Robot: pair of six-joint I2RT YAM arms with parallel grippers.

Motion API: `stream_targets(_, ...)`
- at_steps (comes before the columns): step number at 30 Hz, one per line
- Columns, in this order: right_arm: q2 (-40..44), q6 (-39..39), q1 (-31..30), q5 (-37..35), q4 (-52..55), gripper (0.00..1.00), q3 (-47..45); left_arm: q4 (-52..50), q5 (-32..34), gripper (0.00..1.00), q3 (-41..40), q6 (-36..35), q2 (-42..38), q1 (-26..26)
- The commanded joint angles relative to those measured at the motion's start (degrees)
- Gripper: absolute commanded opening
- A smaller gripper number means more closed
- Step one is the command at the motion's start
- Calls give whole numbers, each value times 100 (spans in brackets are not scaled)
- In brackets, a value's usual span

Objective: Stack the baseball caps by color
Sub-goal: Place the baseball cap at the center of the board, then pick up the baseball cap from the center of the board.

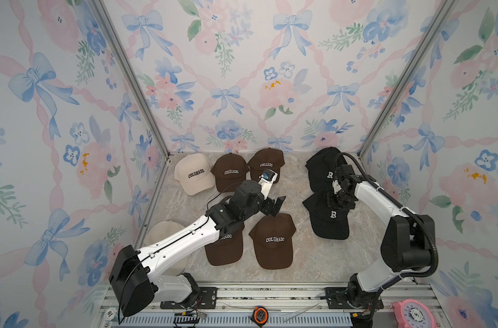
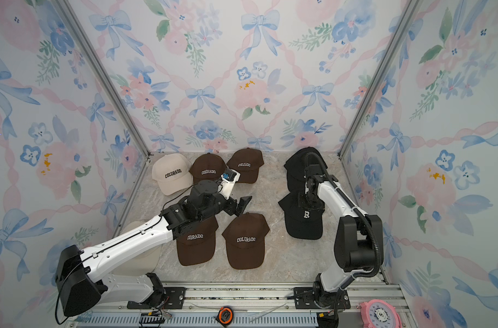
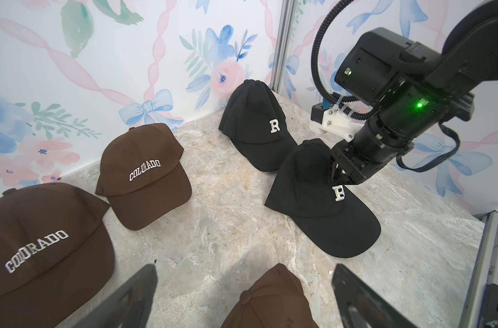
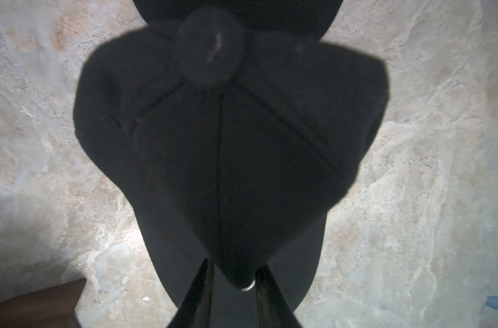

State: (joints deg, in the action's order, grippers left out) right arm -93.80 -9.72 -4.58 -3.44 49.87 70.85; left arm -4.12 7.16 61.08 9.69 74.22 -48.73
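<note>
Right pincer (image 4: pixel 234 265) grasps the crown of the black cap (image 1: pixel 331 224) at 3 o'clock; left pincer (image 3: pixel 242 272) hangs released above a brown cap (image 3: pixel 270 301).

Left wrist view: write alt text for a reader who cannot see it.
The right gripper pinches the front of a black fabric cap with a white R, just above the letter, on a marbled tabletop. A second black R cap lies close behind; two brown fabric COLORADO caps lie apart. The open left gripper hovers over a third brown cap's crown.
</note>
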Motion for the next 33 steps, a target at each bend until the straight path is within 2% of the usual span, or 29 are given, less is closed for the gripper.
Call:
stream_targets(1, -70, 66, -34, -86, -47, 23, -75, -43, -55, 98, 151, -5, 34, 22)
stream_targets(4, -69, 65, -32, -143, -30, 15, -54, -45, -30, 98, 151, 1, 46, 22)
stream_targets(9, -59, 93, -30, -187, 5, 12, -37, -43, -29, 98, 200, 2, 108, 25)
stream_targets(16, -69, 37, -25, -144, -81, 27, -68, -31, -78, 98, 275, -3, 236, 30)
stream_targets(26, -415, -20, -25, -100, -179, 28, 34, -36, -49, 98, 290, -29, 256, 54)
stream_targets(33, -286, -34, -49, -268, -51, 10, 158, -41, -51, 98, 290, -46, 260, 96)
